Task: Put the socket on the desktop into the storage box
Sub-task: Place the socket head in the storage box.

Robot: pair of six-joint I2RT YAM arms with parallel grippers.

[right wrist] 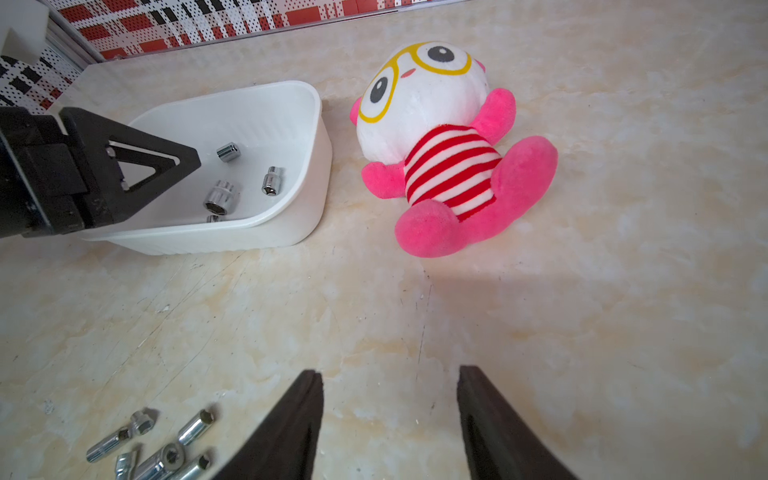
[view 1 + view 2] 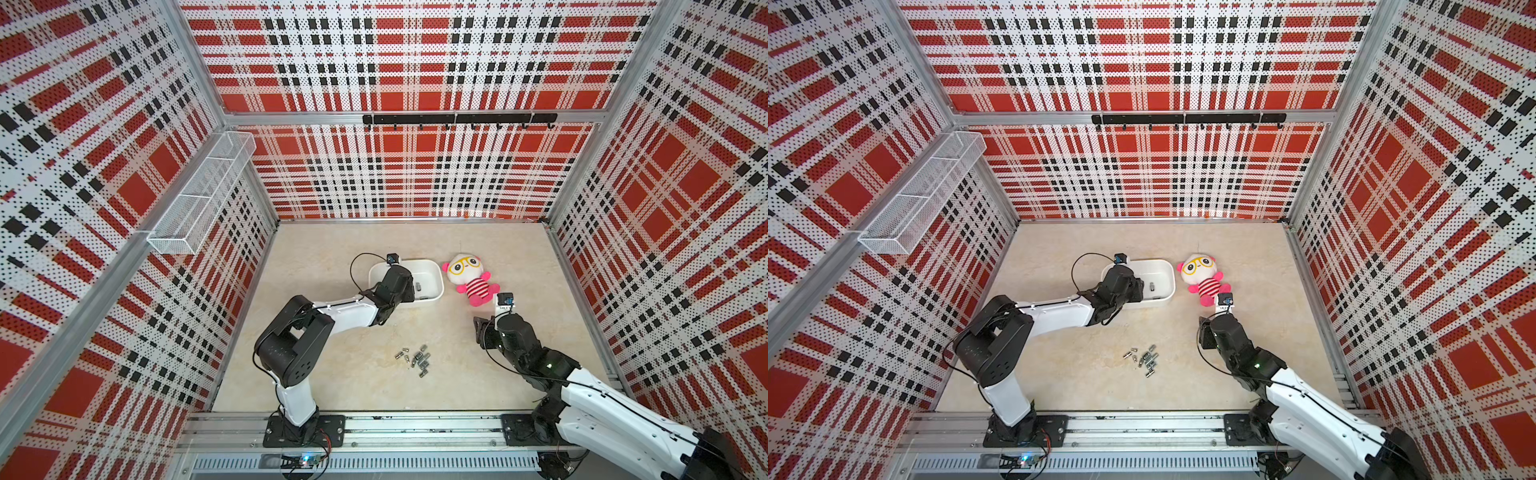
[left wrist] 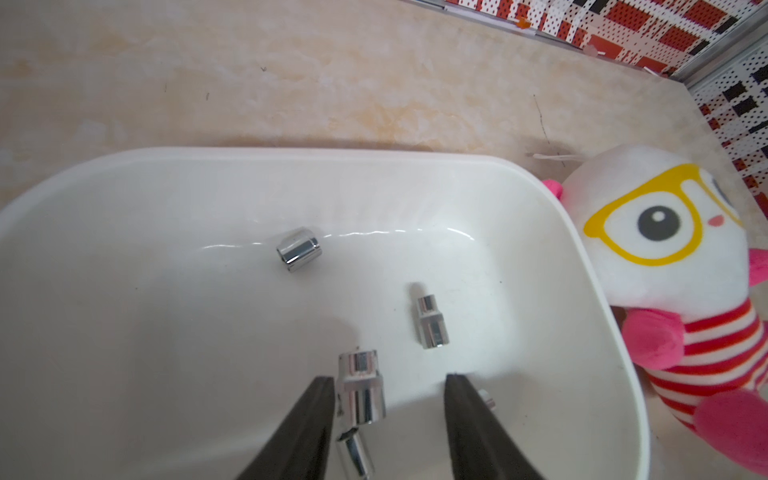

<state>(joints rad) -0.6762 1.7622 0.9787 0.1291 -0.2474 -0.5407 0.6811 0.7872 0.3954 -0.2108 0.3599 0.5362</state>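
The left end effector [image 3: 390, 379] hangs over the storage box [image 3: 208, 187] with its two dark fingers spread and nothing pinched between them. A large chrome socket [image 3: 360, 390] sits just beside one finger [image 3: 307, 419] and clear of the other. Whether it touches that finger cannot be told. In the right wrist view this large chrome socket [image 1: 220, 197] lies inside the box, below the finger's tip.

Smaller sockets share the box floor. A stubby socket [image 3: 298, 249] lies close to one long wall, and a stepped socket [image 3: 432, 322] lies towards the doll's end. A slim socket [image 3: 354, 453] is partly covered by the large one.

The right end effector [image 1: 390, 372] is spread as well and holds nothing. It hovers above bare worktop [image 1: 582, 291], well apart from the box.

Further out, a heap of sockets [image 2: 417, 359] lies loose on the worktop between the two arms, on the robot's side of the box. It shows in both top views [image 2: 1144, 359] and at the edge of the right wrist view [image 1: 153, 444].

A plush doll [image 2: 471, 278] with yellow glasses and a red-striped body lies on its back just beside the short end of the storage box [image 2: 428, 272]. A narrow strip of worktop shows between them in the right wrist view.

A white wire-mesh basket [image 2: 199, 195] hangs on the left wall. A black hook rail [image 2: 457, 119] runs along the back wall.
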